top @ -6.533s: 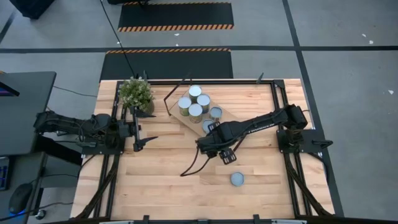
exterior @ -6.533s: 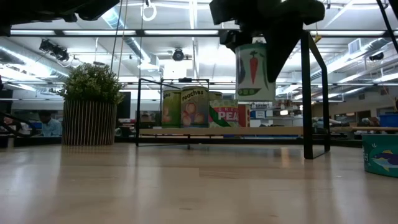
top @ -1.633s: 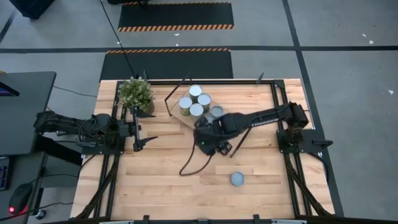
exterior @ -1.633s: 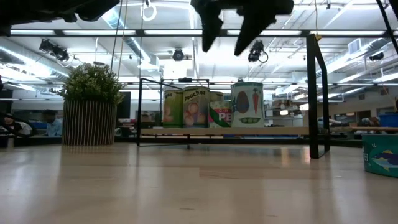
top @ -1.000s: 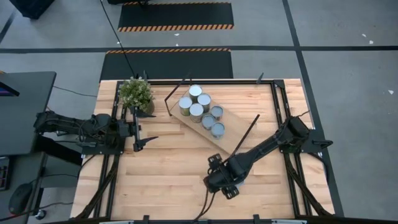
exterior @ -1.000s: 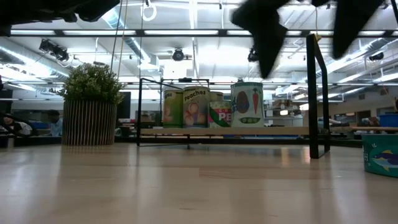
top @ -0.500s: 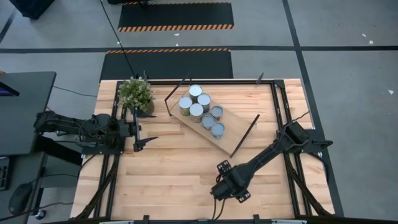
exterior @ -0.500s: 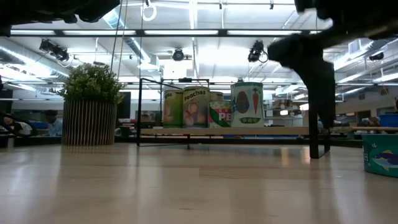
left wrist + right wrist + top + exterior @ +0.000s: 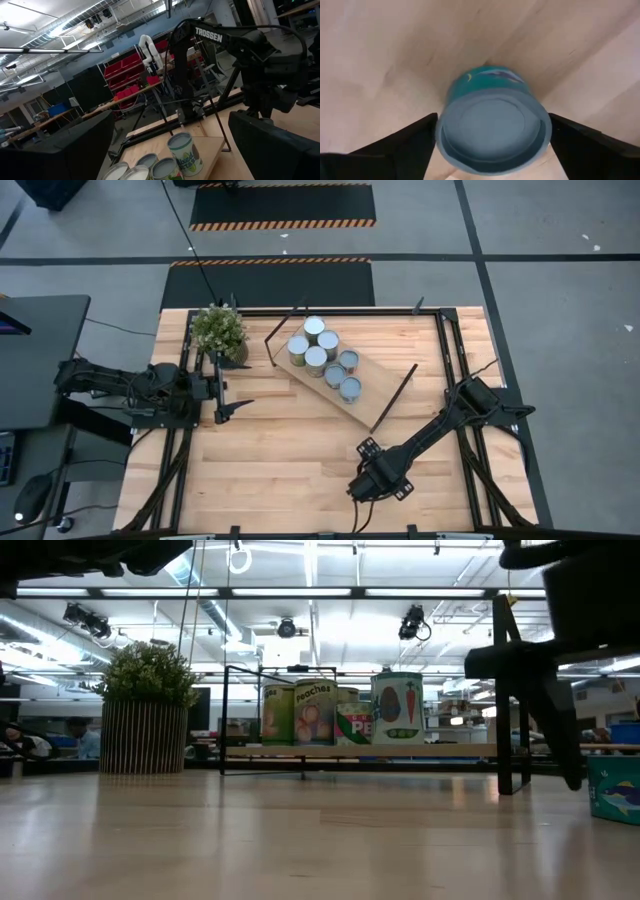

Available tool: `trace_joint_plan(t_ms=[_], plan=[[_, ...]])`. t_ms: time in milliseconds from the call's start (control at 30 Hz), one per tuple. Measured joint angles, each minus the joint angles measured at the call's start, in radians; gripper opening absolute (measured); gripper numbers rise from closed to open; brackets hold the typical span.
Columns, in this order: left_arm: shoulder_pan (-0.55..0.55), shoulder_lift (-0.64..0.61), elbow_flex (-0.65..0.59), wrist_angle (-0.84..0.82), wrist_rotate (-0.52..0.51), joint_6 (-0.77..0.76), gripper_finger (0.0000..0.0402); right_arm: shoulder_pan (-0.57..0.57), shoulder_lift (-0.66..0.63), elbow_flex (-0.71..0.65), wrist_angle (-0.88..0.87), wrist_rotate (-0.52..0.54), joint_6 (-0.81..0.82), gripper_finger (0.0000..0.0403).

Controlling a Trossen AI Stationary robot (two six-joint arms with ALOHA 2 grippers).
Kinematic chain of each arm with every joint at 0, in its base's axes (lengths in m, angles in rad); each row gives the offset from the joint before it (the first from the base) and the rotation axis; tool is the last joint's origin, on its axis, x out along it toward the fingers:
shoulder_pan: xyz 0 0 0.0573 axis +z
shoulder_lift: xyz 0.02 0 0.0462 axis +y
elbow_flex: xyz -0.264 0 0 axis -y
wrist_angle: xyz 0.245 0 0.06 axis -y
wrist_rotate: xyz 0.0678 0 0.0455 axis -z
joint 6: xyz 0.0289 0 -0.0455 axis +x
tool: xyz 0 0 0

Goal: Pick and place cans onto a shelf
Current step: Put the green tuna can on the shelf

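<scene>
Seven cans [image 9: 322,355] stand upright on the light-wood shelf [image 9: 375,405] at the table's far middle; they also show in the low view [image 9: 340,712]. An eighth, low teal can with a bluish-grey top [image 9: 492,127] stands on the table near the front right; it also shows in the low view [image 9: 612,790]. My right gripper [image 9: 492,135] is open above this can, one finger on either side, with no gaps showing. In the high view the gripper [image 9: 372,483] hides the can. My left gripper [image 9: 238,402] waits open at the table's left.
A potted plant [image 9: 220,330] stands at the far left corner, beside the shelf's left end. The shelf's black frame legs [image 9: 510,700] rise at both ends. Bare tabletop [image 9: 270,460] lies between the shelf and the near edge.
My right gripper has come down over the teal can, drifting slightly toward the table's right edge, and is open. The can it held before now stands on the shelf with the others.
</scene>
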Motion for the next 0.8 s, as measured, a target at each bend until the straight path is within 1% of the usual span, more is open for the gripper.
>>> trace_joint_plan(t_ms=[200, 267, 367, 433, 600, 700, 800], plan=[[0.0, 0.0, 0.0, 0.0, 0.0, 0.0, 0.0398, -0.008, 0.0, -0.01, 0.036, 0.014, -0.044, 0.0325], [0.0, 0.0, 0.0, 0.0, 0.0, 0.0, 0.0398, -0.022, 0.0, 0.016, 0.039, 0.016, -0.063, 0.031], [0.0, 0.0, 0.0, 0.0, 0.0, 0.0, 0.0398, -0.054, 0.0, 0.088, 0.044, 0.063, -0.097, 0.0298], [0.0, 0.0, 0.0, 0.0, 0.0, 0.0, 0.0398, -0.084, 0.0, 0.143, 0.04, 0.11, -0.117, 0.0297], [0.0, 0.0, 0.0, 0.0, 0.0, 0.0, 0.0398, -0.164, 0.0, 0.273, -0.017, 0.24, -0.185, 0.0313], [0.0, 0.0, 0.0, 0.0, 0.0, 0.0, 0.0398, -0.216, 0.0, 0.321, -0.041, 0.254, -0.22, 0.0313], [0.0, 0.0, 0.0, 0.0, 0.0, 0.0, 0.0398, -0.265, 0.0, 0.339, -0.048, 0.246, -0.248, 0.0311]])
